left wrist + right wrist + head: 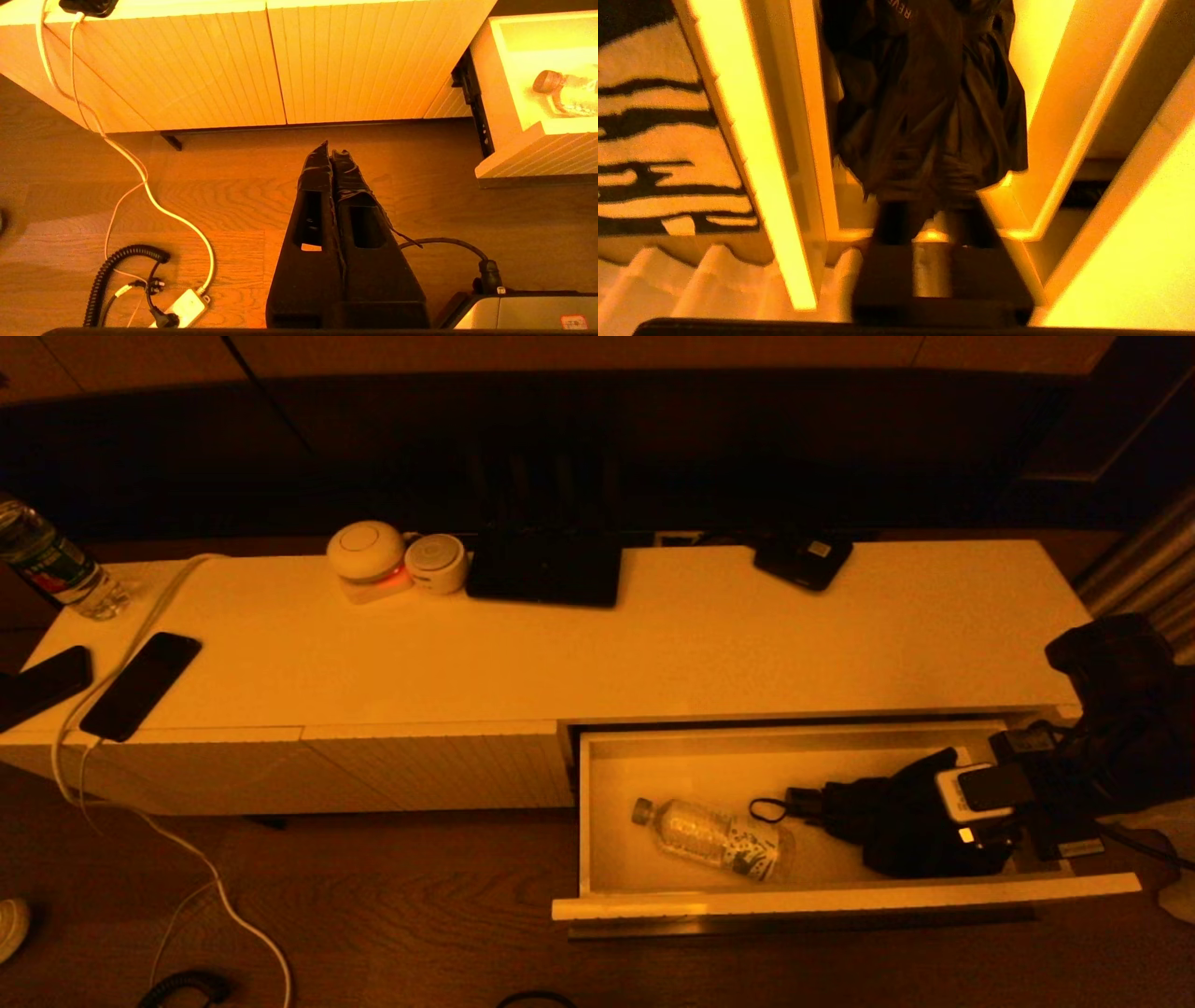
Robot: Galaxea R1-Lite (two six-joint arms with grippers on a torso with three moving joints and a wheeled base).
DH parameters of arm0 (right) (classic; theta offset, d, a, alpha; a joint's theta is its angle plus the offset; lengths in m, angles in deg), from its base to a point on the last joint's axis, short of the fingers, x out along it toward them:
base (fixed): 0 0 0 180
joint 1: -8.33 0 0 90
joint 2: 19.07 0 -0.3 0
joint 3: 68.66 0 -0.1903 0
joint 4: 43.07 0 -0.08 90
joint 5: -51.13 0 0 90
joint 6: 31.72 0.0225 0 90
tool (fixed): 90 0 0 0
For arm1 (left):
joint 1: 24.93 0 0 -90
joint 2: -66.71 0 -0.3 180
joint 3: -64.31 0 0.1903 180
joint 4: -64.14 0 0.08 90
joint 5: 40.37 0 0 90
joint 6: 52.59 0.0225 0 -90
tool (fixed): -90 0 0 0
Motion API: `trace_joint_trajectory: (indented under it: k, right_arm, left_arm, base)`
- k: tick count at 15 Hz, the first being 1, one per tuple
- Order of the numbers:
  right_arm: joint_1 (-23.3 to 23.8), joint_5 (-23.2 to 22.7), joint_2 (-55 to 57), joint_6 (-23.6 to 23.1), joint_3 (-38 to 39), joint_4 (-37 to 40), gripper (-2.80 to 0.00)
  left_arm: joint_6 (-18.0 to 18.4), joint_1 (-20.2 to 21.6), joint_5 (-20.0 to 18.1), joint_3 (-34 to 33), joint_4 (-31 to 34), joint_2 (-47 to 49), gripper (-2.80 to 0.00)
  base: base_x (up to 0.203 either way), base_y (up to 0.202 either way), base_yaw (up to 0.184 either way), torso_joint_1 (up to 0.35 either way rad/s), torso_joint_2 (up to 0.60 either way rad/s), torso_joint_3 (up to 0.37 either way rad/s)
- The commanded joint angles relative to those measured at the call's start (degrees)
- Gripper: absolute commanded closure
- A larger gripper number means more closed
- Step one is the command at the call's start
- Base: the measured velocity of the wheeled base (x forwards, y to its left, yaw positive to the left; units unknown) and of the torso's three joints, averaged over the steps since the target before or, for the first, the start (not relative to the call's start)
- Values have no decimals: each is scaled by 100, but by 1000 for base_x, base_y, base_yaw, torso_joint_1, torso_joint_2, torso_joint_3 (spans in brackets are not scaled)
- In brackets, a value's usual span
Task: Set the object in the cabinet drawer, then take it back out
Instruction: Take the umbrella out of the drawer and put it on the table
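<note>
The folded black umbrella (878, 821) is already lying in the open cabinet drawer (840, 894) at its right end – right gripper (931, 224) on it, grip can't be told.

Ribbed white-finished cabinet drawer (840, 896) holds a clear plastic bottle (714, 838) and crumpled black cloth umbrella (887, 821); wood-grain floor (392, 915).

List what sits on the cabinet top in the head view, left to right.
water bottle → two dark phones → round white device → small round speaker → black flat box → small black device.
</note>
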Motion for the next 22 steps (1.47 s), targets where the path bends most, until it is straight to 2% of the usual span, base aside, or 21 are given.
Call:
trace_joint_trajectory:
  k: [1,9,22]
  right_arm:
    - [39,-43,345,-33,-143,16,-280]
    - [269,-138,814,-106,-505,113,-280]
    - [272,-272,1400,-55,-820,116,-280]
  left_arm:
    - [1,0,1,0,0,0,0]
    - [1,0,1,0,0,0,0]
    - [1,0,1,0,0,0,0]
  base:
    - [0,0,0,0,0,0]
    - [0,0,0,0,0,0]
    - [0,0,0,0,0,0]
